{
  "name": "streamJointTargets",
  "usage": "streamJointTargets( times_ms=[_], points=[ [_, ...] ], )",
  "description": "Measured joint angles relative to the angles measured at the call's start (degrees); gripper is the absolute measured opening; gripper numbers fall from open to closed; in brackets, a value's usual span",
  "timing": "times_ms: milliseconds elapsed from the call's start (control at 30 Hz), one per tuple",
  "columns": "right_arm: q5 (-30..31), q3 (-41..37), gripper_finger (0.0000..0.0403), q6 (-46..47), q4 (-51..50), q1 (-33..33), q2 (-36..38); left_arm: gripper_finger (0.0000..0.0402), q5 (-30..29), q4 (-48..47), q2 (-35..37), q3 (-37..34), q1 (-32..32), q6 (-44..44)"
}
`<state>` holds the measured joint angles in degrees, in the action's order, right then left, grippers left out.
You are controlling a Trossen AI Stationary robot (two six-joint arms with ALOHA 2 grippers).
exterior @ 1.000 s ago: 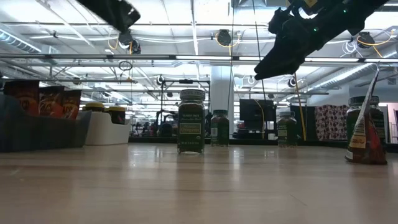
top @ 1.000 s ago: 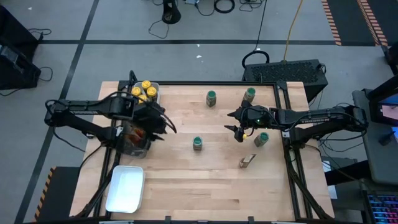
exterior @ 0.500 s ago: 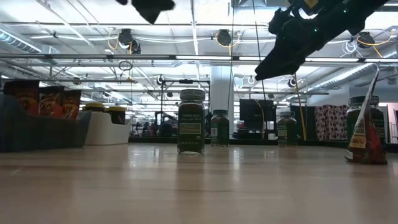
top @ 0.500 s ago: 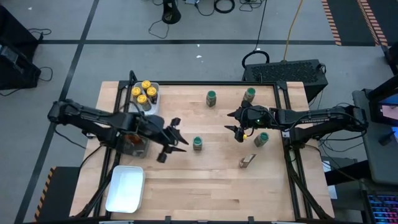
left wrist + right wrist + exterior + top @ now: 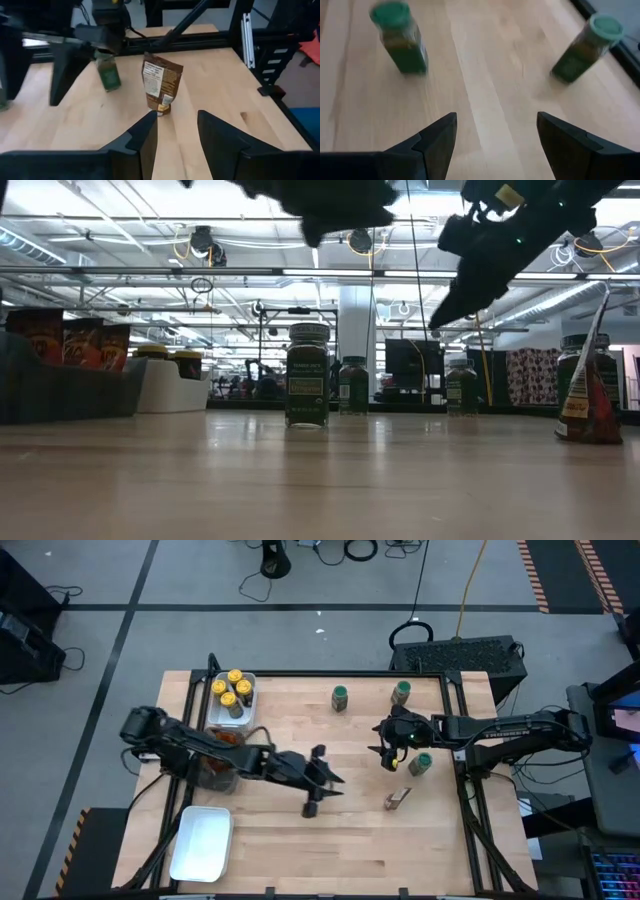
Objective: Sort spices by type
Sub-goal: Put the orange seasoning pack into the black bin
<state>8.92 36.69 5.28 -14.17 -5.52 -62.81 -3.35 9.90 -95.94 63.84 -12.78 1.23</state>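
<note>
black left gripper: swung from dark grey tray across table, empty, fingers apart
target: orange-brown packet stands ahead, near right edge
black right gripper: open, beside green-lidded jar

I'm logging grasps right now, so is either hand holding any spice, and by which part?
Nothing is held. The left hand is open and empty, facing the packet. The right hand is open and empty above the table, between two green-lidded jars.

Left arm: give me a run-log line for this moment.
left gripper: open, empty, mid-table | aimed at: brown packet | right gripper: open, empty, above table
</note>
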Motion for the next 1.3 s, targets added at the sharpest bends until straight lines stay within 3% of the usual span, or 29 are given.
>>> streamJointTargets(
  times_ms=[367,633,933,1300],
  points=[
    [0.1,0.0,0.0258,-0.9,-5.1,0.0,0.0,0.0145,-7.3,-0.1,-19.6,23.8,-3.1,0.0],
    [2.2,0.0,0.0258,-4.0,-6.7,-0.1,0.0,0.0145,-12.3,-0.9,-30.8,35.0,-3.9,3.0],
    [3.4,0.0,0.0258,-2.9,-11.0,-0.1,0.0,0.0145,-18.6,-0.9,-36.4,39.5,-4.2,3.0],
    [3.4,0.0,0.0258,-2.9,-11.4,-0.1,0.0,0.0145,-18.4,0.3,-36.7,39.5,-4.6,5.0]
  ],
)
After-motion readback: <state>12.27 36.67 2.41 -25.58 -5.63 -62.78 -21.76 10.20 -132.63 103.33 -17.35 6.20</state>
